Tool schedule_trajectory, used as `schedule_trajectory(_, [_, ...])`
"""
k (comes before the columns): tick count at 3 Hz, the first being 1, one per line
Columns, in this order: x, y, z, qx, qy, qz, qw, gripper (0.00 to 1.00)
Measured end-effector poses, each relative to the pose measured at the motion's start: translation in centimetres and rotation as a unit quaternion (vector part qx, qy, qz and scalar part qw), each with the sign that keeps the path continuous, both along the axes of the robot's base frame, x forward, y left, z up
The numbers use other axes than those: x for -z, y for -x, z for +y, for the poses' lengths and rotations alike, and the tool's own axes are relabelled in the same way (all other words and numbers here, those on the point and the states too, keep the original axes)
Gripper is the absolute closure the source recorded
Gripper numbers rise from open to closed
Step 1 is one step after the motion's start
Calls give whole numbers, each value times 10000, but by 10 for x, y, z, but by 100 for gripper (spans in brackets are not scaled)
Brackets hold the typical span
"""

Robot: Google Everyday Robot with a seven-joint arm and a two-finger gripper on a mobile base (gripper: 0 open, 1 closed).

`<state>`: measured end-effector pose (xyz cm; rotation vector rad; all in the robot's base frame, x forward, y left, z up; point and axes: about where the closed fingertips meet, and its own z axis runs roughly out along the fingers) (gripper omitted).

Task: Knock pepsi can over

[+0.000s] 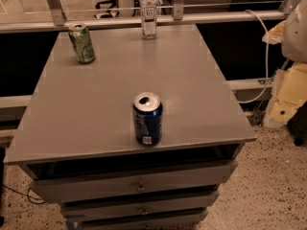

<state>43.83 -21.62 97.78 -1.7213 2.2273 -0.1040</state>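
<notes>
One pepsi can (147,119) upright near front edge of table (96,104), long axis vertical, opened silver top up. End effector in view at right frame edge: spread or pressed together, cannot tell. Pale bulk (296,28) at right frame edge is arm; can lies frame-left of it and lower. Green can (82,43) and clear bottle (148,11) well apart, at far edge. Judgement: sideways push high on can body needed.
</notes>
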Motion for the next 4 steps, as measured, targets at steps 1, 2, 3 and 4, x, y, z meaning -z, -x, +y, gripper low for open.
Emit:
schedule_trajectory(1, [0,0,0,0,0,0,10000,0])
schedule_trajectory(2, [-2,-1,1,12,-80,-36,10000,0])
schedule_trajectory(3, [8,-2,22,20,-613,-40,9981,0])
schedule_trajectory(4, [33,-7,74,43,-1676,-11,9858,0])
